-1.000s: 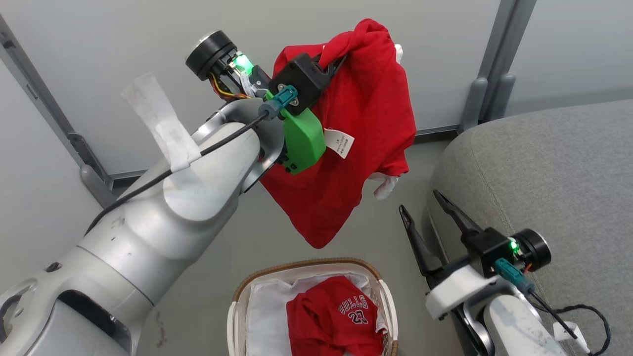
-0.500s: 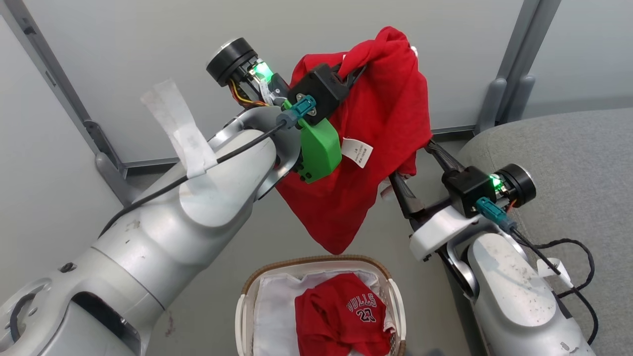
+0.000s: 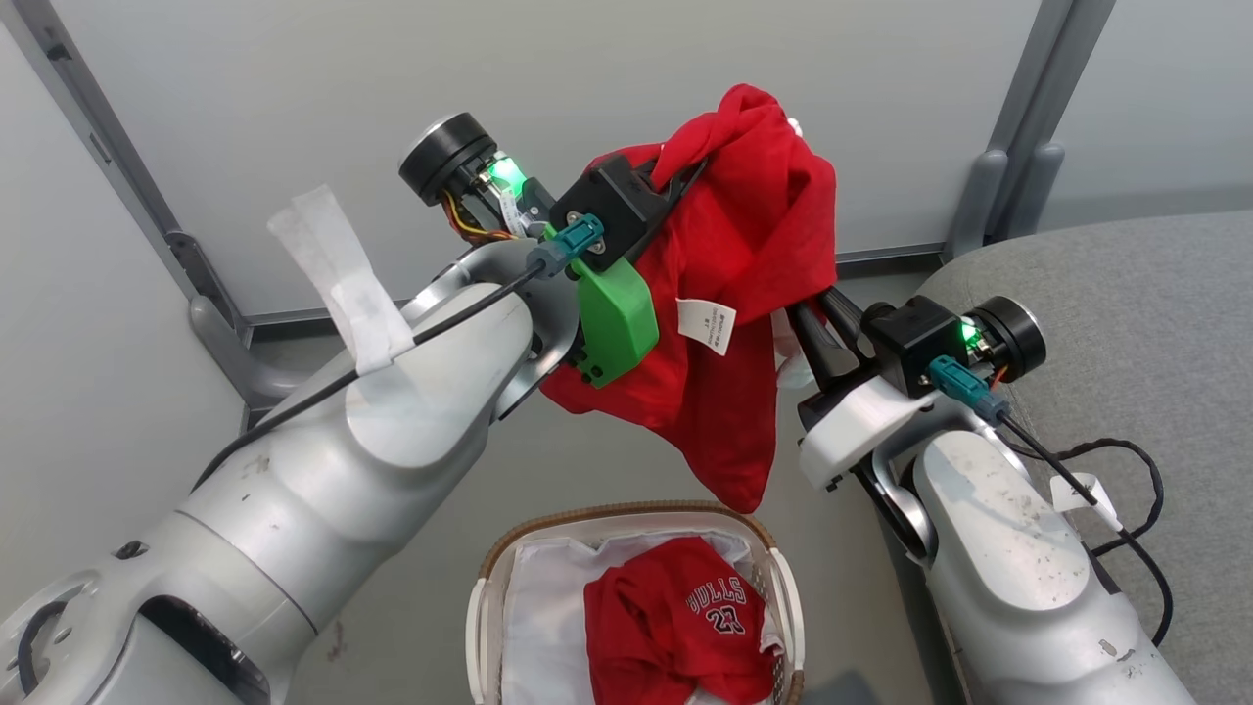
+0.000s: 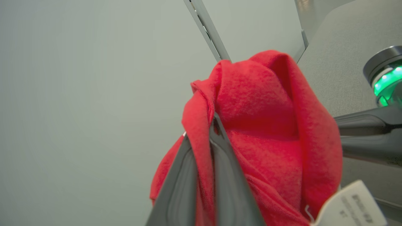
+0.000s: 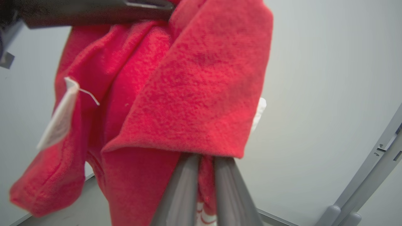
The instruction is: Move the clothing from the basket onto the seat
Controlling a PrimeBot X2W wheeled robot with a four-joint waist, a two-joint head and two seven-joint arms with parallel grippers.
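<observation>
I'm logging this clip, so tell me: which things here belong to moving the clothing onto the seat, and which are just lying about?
Job: red garment, gripped by left gripper and right gripper; Bulls jersey in the basket; grey seat.
Lying about: white liner, black cable, tape strip, metal posts.

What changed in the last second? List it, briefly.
The right claw rose from beside the seat to the hanging red garment and shut on its right side. The left claw stayed shut on the garment's top, holding it above the basket; the Bulls jersey stayed in the basket.
</observation>
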